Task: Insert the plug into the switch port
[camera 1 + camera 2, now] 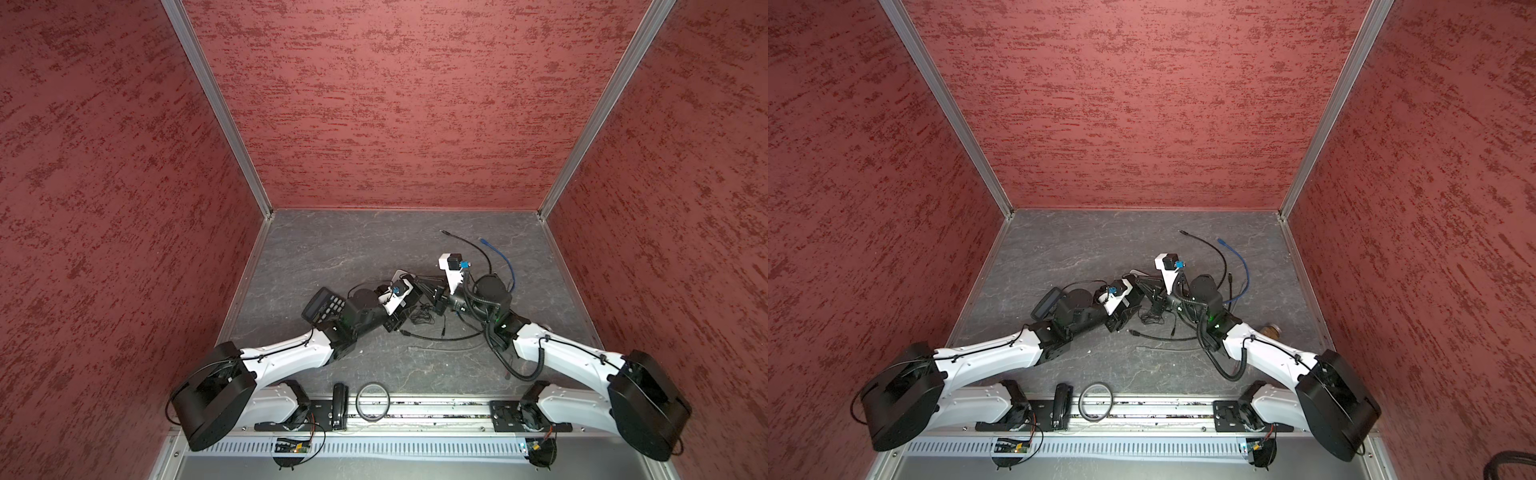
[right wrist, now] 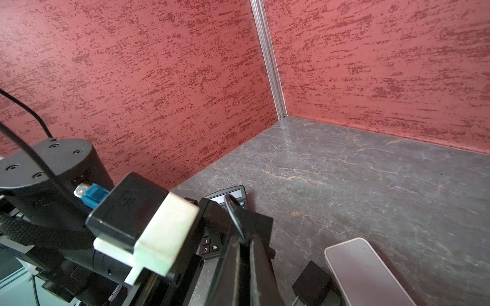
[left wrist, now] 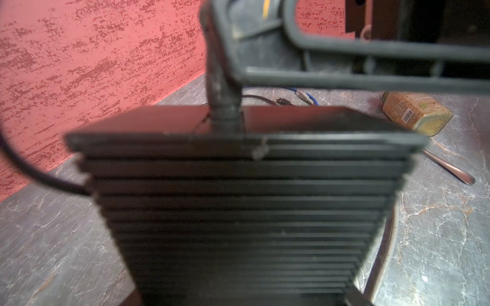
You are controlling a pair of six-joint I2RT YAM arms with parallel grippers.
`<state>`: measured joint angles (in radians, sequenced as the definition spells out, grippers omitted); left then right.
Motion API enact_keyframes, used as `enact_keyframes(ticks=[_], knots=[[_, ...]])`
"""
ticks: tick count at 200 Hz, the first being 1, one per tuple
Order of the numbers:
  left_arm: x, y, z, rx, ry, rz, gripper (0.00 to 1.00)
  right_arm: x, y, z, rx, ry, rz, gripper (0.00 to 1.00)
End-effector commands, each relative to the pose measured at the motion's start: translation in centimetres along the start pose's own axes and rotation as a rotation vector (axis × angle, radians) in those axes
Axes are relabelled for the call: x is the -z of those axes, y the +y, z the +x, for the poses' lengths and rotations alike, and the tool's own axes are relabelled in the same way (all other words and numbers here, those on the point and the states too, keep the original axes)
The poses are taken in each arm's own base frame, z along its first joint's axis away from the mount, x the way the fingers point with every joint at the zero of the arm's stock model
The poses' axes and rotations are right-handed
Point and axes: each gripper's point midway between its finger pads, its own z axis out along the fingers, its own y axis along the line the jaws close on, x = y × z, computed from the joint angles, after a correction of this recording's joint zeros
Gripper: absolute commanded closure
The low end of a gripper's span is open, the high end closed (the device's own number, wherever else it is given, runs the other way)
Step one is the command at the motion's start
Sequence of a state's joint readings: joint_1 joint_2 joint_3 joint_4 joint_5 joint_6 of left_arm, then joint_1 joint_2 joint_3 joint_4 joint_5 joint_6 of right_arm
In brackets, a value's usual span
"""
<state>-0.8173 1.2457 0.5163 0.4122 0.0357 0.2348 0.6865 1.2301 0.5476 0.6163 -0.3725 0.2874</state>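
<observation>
Ribbed black switch (image 3: 246, 201) filled the left wrist view, blurred; left gripper (image 1: 415, 297) fingers were hidden, state unclear. Fingers of right gripper (image 2: 244, 239) were pressed together on a black cable (image 2: 230, 205), plug unseen. Beyond, calculator (image 2: 209, 245) keys read 1, 0, 00.

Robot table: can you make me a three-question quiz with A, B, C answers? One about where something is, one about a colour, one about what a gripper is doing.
1. Where is the calculator?
A) next to the left arm
B) against the back wall
C) in the far right corner

2. Besides black, which cable colour is there?
A) pink
B) green
C) blue

3. The right gripper is:
A) wide open
B) shut on a black cable
C) holding a cup

Answers:
1. A, it sits by that arm's wrist in both top views.
2. C, a blue cable curls on the right side.
3. B, the right wrist view shows closed fingers pinching the cable.
</observation>
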Motion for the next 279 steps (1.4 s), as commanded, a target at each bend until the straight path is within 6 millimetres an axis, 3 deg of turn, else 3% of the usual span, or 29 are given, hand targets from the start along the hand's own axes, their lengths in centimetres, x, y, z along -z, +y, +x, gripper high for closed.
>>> enact_keyframes(ticks=[1,16,41,79,102,134,174,200,238,279], knots=[[6.2,1.2,-19.7,-0.048,-0.683,-0.027,1.0,2.4,-2.0,13.7,-0.204,0.456,0.102,0.92],[5.7,1.2,-18.5,-0.044,-0.629,-0.029,1.0,2.1,-2.6,12.6,-0.198,0.428,0.145,0.9],[4.0,1.7,-14.7,0.005,-0.476,-0.056,1.0,1.6,-3.7,11.0,-0.196,0.396,0.218,0.87],[1.0,2.9,-6.8,0.127,-0.164,-0.132,1.0,1.2,-4.7,8.2,-0.199,0.339,0.296,0.76],[0.6,3.1,-3.2,0.181,-0.042,-0.162,1.0,1.5,-4.8,6.3,-0.187,0.3,0.318,0.68],[0.9,3.1,0.1,0.237,0.085,-0.155,1.0,2.4,-5.3,3.7,-0.148,0.252,0.366,0.52],[2.2,3.2,2.5,0.363,0.212,-0.104,1.0,5.0,-6.6,-0.2,-0.111,0.166,0.476,0.33],[3.0,2.1,2.9,0.412,0.249,-0.022,1.0,6.3,-7.9,-1.1,-0.11,0.161,0.547,0.23],[3.9,0.4,3.0,0.505,0.304,0.103,1.0,6.1,-9.2,0.0,-0.155,0.204,0.549,0.21],[3.9,-0.3,4.5,0.537,0.471,0.12,1.0,5.2,-10.1,3.0,-0.175,0.292,0.527,0.2]])
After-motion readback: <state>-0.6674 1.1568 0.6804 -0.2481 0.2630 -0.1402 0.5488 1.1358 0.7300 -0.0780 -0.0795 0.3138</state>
